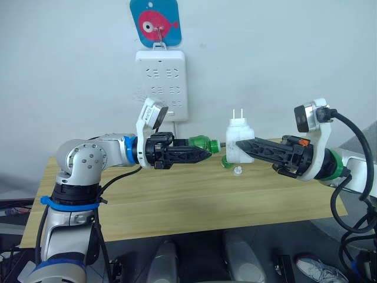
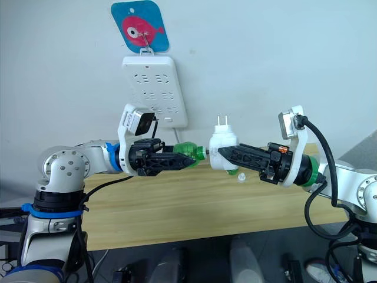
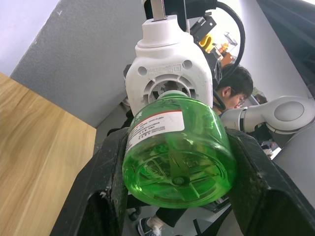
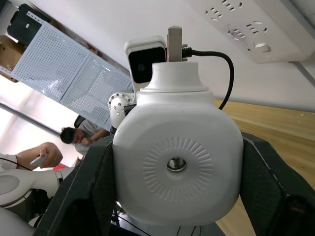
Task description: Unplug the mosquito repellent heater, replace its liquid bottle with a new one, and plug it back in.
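Observation:
My right gripper (image 1: 242,145) is shut on the white mosquito repellent heater (image 1: 238,137), holding it in the air above the table with its two metal prongs pointing up, unplugged. Its round-holed face fills the right wrist view (image 4: 177,157). My left gripper (image 1: 205,154) is shut on a green liquid bottle (image 1: 202,142) lying sideways, neck toward the heater. In the left wrist view the bottle (image 3: 179,152) lines up with the round socket in the heater's underside (image 3: 170,73), neck at the opening. How deep it sits I cannot tell.
A white multi-socket power strip (image 1: 161,82) hangs on the wall under a blue fish hook (image 1: 155,20). On the wooden table (image 1: 177,194), behind the heater, lie another green bottle (image 1: 225,163) and a small clear cap (image 1: 237,171). People show far off in the wrist views.

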Action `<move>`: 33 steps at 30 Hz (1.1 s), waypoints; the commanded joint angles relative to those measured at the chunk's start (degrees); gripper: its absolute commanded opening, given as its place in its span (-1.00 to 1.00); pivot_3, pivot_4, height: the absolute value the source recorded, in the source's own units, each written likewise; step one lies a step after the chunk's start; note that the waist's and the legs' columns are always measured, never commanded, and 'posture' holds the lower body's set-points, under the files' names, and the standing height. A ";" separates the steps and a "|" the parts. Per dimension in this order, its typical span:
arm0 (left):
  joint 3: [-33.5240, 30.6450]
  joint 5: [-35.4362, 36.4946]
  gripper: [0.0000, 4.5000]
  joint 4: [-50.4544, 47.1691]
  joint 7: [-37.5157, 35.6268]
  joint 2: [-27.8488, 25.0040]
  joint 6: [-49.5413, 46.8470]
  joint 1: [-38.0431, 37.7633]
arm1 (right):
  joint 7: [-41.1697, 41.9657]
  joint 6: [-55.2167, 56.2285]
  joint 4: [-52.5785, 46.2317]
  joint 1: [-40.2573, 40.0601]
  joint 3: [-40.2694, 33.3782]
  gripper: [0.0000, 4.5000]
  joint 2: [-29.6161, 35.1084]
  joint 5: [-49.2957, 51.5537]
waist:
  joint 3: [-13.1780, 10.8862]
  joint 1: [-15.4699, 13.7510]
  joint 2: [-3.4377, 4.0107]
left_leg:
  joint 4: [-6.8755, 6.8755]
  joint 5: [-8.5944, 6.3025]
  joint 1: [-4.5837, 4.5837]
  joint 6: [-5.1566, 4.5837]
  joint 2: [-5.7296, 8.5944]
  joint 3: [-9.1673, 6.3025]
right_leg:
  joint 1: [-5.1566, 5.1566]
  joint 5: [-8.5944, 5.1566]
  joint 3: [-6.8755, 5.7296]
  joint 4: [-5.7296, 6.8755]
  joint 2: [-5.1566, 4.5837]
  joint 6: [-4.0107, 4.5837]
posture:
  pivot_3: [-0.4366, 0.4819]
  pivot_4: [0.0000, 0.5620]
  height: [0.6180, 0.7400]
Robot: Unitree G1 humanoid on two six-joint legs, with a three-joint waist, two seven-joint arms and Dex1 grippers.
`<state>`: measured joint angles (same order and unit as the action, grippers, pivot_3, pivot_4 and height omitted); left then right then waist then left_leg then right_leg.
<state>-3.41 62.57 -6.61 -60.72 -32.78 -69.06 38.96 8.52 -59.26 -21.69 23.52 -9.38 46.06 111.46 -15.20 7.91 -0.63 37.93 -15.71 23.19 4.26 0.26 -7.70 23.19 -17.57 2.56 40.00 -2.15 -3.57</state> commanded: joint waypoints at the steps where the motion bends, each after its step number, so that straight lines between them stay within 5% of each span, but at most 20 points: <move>1: 0.74 0.48 0.02 -2.36 -1.03 0.14 0.79 0.56 | -0.03 1.11 -2.32 1.20 0.29 0.31 -0.47 1.54 | 0.00 0.00 0.00 | 0.00 0.00 0.00 0.00 0.00 0.00 | 0.00 0.00 0.00 0.00 0.00 0.00 | -0.44 -0.19 1.00; 33: 3.50 -3.05 0.02 -0.62 -3.89 0.44 3.69 2.35 | 1.64 -0.22 -2.03 -1.01 0.90 0.31 2.13 1.54 | 0.00 0.00 0.00 | 0.00 -0.03 0.00 -0.06 0.01 0.01 | 0.00 0.00 0.01 0.00 0.00 0.00 | -0.45 -0.17 1.00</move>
<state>-0.34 59.18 -6.16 -63.95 -33.25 -66.70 39.79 9.19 -59.86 -20.94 22.12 -8.98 48.64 111.59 -15.21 7.91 -0.63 37.93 -15.74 23.19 4.21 0.26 -7.69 23.19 -17.57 2.56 40.00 -2.15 -3.57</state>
